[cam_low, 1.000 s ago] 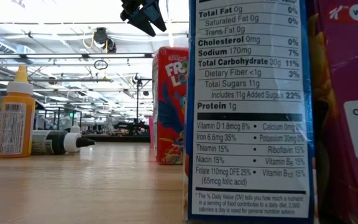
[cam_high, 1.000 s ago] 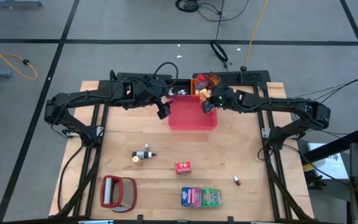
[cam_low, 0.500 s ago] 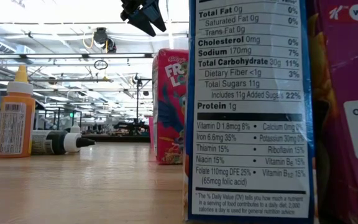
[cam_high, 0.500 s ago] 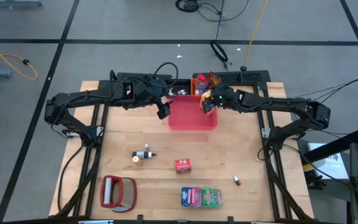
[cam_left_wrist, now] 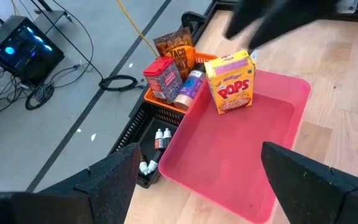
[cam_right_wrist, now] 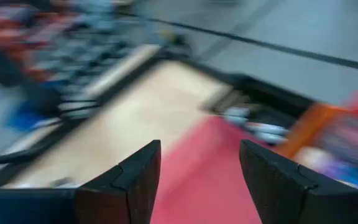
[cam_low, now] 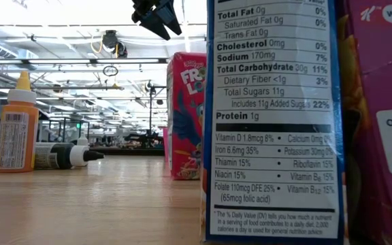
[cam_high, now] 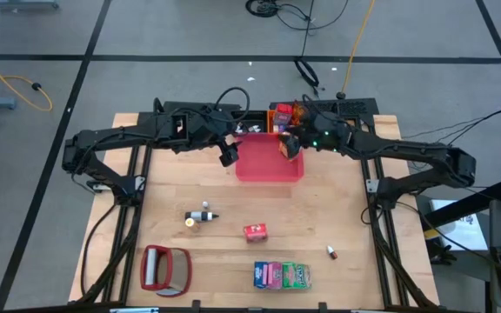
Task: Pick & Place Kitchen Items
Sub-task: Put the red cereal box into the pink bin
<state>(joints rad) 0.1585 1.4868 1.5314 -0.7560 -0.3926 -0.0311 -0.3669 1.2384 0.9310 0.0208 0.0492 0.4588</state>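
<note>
High view: yellow carton (cam_high: 288,147) sits at the red tray's (cam_high: 268,167) upper right, beside the open, empty right end effector (cam_high: 290,141). Left wrist view: carton upright, face readable; left end effector (cam_left_wrist: 197,180) open. Low view: red carton (cam_low: 186,116) upright on the bench (cam_low: 94,204).

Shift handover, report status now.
Left claw open, hovering just left of red tray. Right claw open, nothing between its fingers. Yellow carton upright in tray. Nothing blocking.

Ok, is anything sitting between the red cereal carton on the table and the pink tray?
Nothing visible. In the high view, bare wood separates the red carton from the pink tray; the small bottles lie off to one side.
</note>
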